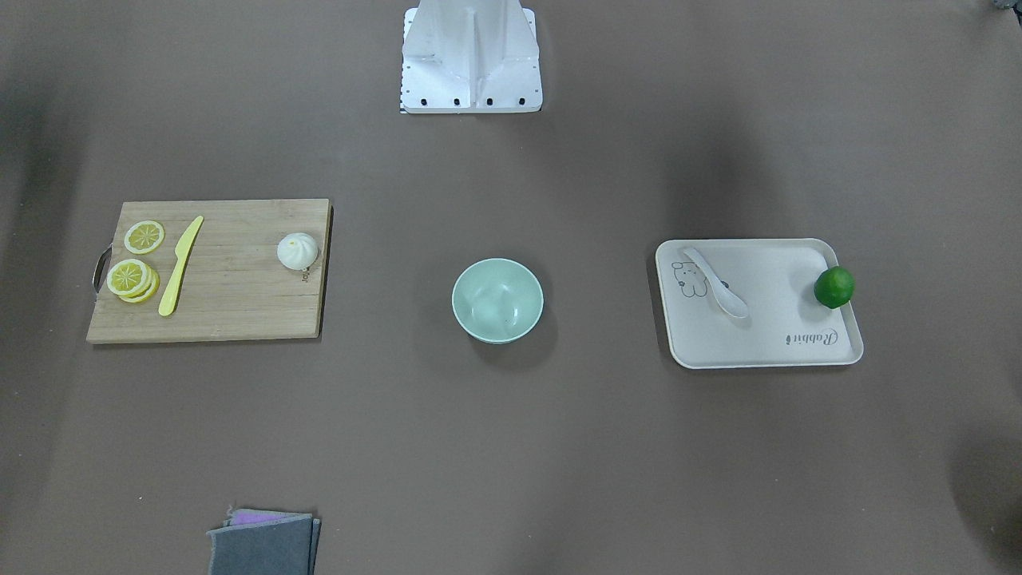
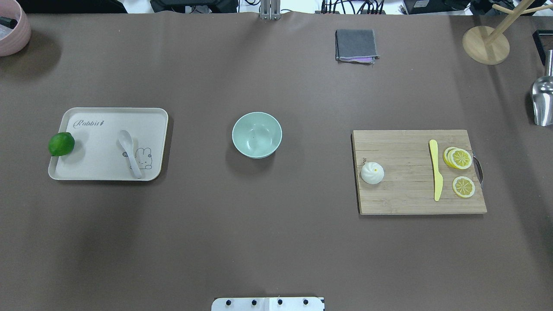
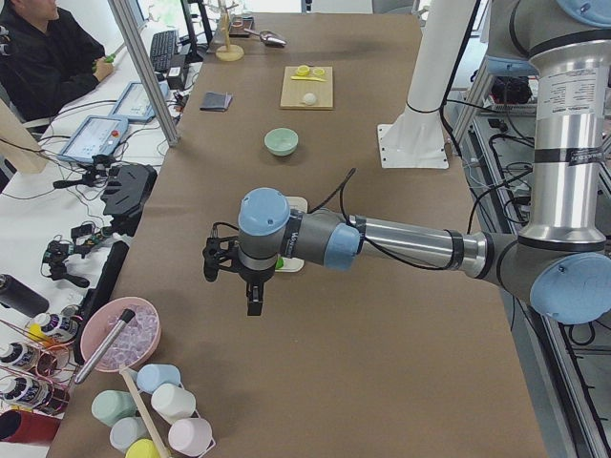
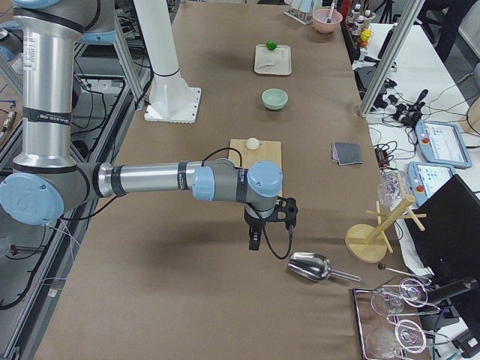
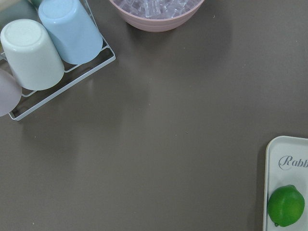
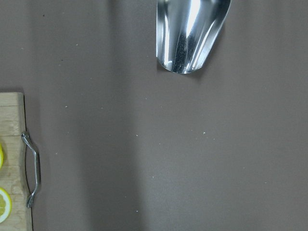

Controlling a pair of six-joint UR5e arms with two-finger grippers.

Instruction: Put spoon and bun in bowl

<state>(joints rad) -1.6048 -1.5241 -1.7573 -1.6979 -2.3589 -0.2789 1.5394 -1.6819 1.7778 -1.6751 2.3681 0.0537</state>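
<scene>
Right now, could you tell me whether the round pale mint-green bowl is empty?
Empty: the mint-green bowl holds nothing. The white soup spoon lies on the cream tray, the white bun on the wooden board.

Both arms stretched outward, forearms level — left gripper (image 3: 256, 303), right gripper (image 4: 253, 241) point down; closure unclear.

Reading "Rabbit" in script on the cream tray (image 2: 99, 162); showing tiny print beside the bun (image 2: 372, 172) on the cutting board (image 2: 406, 194), illegible.
</scene>
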